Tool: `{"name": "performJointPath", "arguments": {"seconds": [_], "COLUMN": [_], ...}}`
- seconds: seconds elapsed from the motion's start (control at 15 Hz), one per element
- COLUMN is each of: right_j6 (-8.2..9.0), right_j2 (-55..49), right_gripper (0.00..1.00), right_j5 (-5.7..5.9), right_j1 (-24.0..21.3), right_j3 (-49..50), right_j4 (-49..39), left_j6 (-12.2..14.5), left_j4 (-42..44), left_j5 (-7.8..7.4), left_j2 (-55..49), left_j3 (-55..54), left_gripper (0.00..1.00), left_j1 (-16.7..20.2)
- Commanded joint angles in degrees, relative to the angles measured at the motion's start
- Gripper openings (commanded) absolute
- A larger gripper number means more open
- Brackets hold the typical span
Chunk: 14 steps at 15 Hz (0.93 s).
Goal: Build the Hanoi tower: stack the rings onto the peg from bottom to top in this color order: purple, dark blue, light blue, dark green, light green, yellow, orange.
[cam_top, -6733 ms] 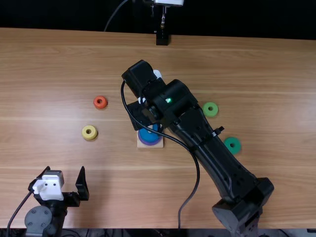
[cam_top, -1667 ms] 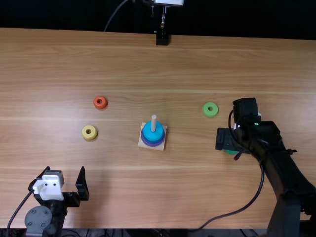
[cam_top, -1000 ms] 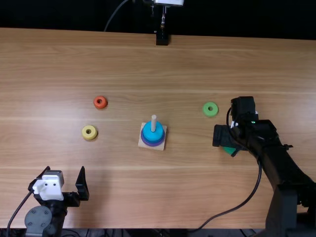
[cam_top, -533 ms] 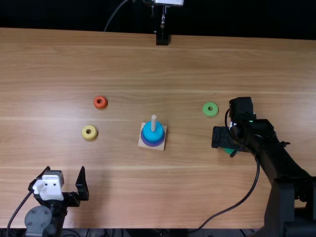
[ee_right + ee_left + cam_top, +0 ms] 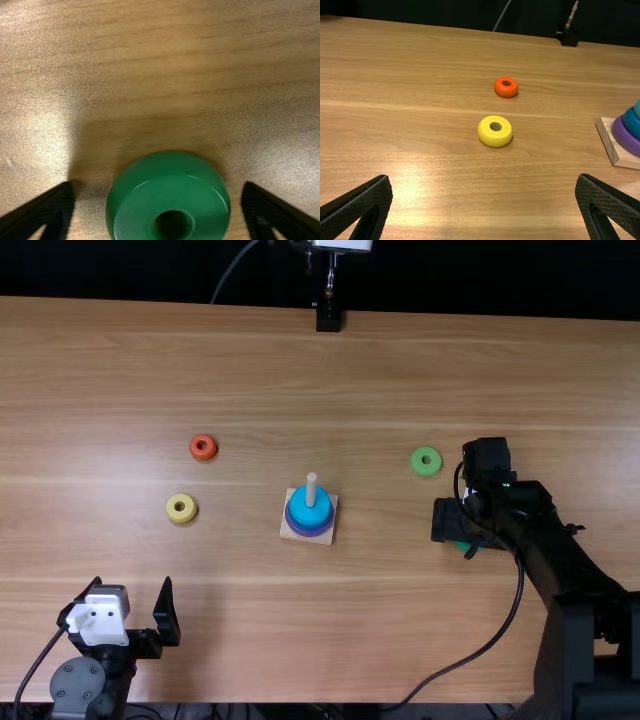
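**Dark green ring (image 5: 130, 212) lies between your right gripper's (image 5: 159, 187) parted fingers**

Leftmost in the top view, your left gripper (image 5: 484, 177) stands open and empty, nearer the yellow ring (image 5: 181, 508) than the peg (image 5: 311, 490). The peg carries purple (image 5: 626, 137), dark blue (image 5: 632, 123) and light blue (image 5: 637, 109). Well right of it, your right gripper straddles the dark green ring on the table (image 5: 400, 620), with a gap at each side, narrower at one finger. Judging by that, you should centre, then close; the peg lies leftward for the carry.

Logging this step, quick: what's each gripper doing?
Left gripper: open, empty.
Right gripper: open, dark green ring between its fingers, both sides ungripped.
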<state>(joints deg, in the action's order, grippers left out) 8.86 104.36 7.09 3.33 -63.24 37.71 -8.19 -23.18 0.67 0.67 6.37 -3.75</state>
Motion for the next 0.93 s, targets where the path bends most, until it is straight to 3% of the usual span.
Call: {"name": "performJointPath", "arguments": {"seconds": [0.0,0.07,0.2,0.27,0.53,0.87], "right_j6": [-0.21,-0.21,-0.32,-0.32,-0.43,-0.43], "right_j2": [1.0,1.0,1.0,0.9,0.4,0.3], "right_gripper": [0.09,0.0,0.0,0.0,0.0,0.0], "right_j5": [0.29,-0.03,-2.45,-2.98,-2.87,-2.98], "right_j1": [0.2,0.2,0.3,0.4,2.7,13.0], "right_j3": [0.4,0.5,0.5,0.1,-6.7,-25.1], "right_j4": [0.0,0.1,0.6,0.6,4.0,24.9], "left_j6": [0.1,0.1,0.1,0.2,0.2,0.2], "left_j4": [-4.3,-4.3,-4.5,-4.3,-4.3,-4.3], "left_j5": [-0.56,-0.56,-0.56,-0.56,-0.56,-0.56], "left_j2": [-0.7,-0.7,-0.7,-0.7,-0.7,-0.7], "left_j3": [-6.4,-6.4,-6.4,-6.4,-6.4,-6.4], "left_gripper": [1.0,1.0,1.0,1.0,1.0,1.0], "left_j1": [-0.2,-0.2,-0.2,-0.2,-0.2,-0.2]}}
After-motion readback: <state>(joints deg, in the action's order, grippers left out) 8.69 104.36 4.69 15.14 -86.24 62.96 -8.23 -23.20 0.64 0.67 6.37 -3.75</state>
